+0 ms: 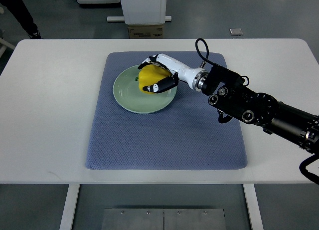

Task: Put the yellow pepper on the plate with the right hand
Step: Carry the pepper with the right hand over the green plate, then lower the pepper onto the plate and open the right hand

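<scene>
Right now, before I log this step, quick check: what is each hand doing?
Right hand: fingers closed around the yellow pepper, over the plate.
Left hand: not in view.

The right arm enters from the right edge and extends diagonally toward the far left. Its black forearm segments end in a silver wrist joint carrying a white-shelled right robot hand [158,73]. The black-tipped fingers [152,87] are curled, with the thumb on the near side and the remaining fingers on the far side.
</scene>
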